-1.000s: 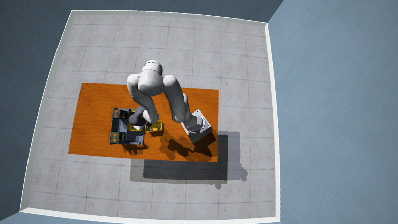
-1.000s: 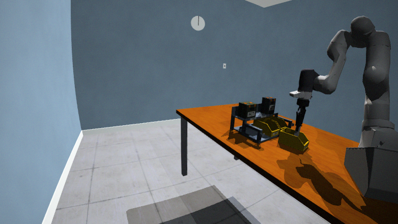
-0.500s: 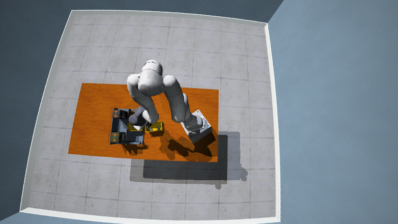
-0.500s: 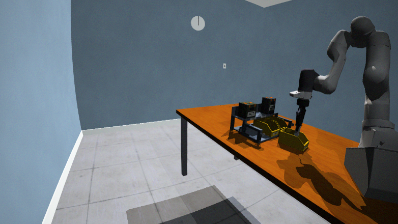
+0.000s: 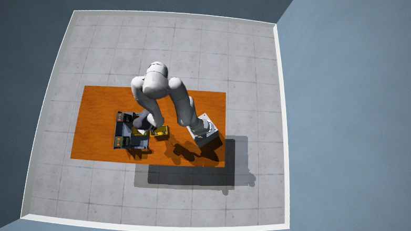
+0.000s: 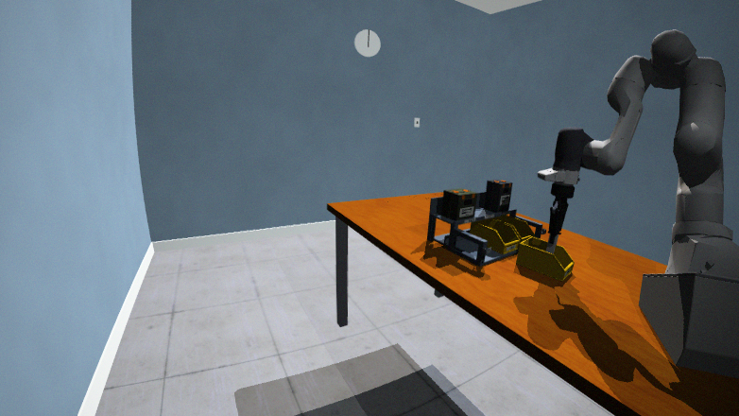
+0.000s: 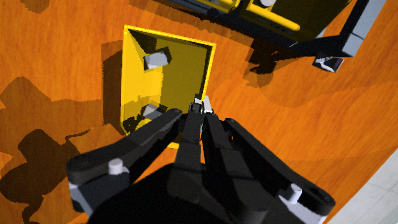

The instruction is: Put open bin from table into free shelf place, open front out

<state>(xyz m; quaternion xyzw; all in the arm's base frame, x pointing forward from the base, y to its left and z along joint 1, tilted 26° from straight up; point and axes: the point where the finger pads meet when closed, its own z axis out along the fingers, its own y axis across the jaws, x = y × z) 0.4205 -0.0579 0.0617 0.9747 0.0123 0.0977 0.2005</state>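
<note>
The yellow open bin (image 7: 165, 85) stands on the orange table just in front of the shelf (image 6: 475, 222); it also shows in the exterior view (image 6: 544, 256) and from above (image 5: 159, 132). Two grey parts (image 7: 156, 59) lie inside it. My gripper (image 7: 199, 103) points down at the bin's side wall on the right in the wrist view, with its fingertips pinched together on that thin wall's top edge. In the exterior view the gripper (image 6: 554, 240) reaches into the bin's rim. Two yellow bins (image 6: 498, 233) stand on the shelf's lower level.
Two dark boxes (image 6: 458, 202) with orange marks stand on the shelf's top board. The shelf's frame and a yellow bin's front (image 7: 272, 15) lie close beyond the gripper. The robot's base (image 6: 692, 310) stands on the table to the right.
</note>
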